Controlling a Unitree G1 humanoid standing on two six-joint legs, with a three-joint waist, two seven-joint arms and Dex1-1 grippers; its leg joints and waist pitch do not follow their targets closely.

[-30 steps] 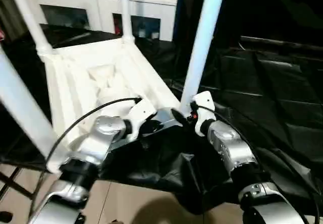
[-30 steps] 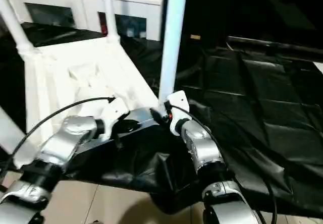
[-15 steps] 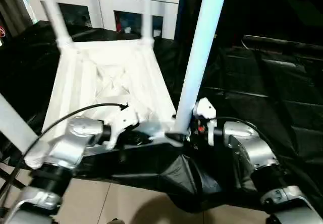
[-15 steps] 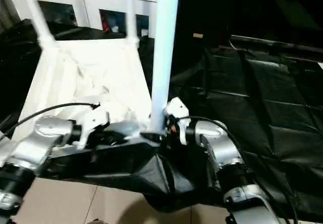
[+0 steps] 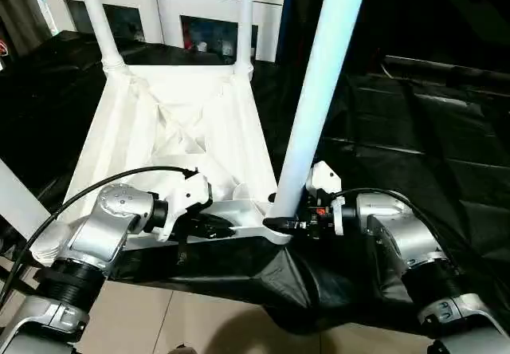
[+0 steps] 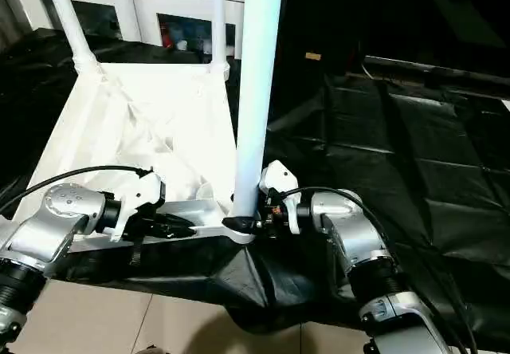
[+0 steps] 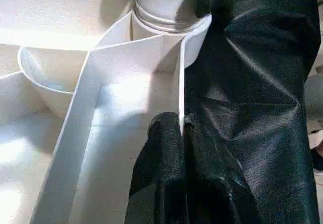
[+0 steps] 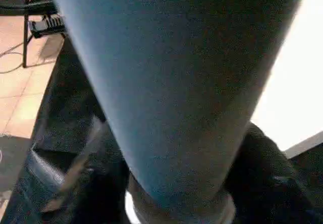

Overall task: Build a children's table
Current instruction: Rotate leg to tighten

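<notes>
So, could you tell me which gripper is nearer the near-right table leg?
Right. The right gripper is at the leg's base; the left gripper grips the tabletop rim beside it.

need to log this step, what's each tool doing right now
left tool: closed on the near rim of the table top.
right tool: at the base of the near leg; grip cannot be told.

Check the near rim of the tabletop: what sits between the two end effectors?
In the left eye view, the socket corner with the near leg standing in it separates the left end effector on the tabletop rim from the right end effector.
</notes>
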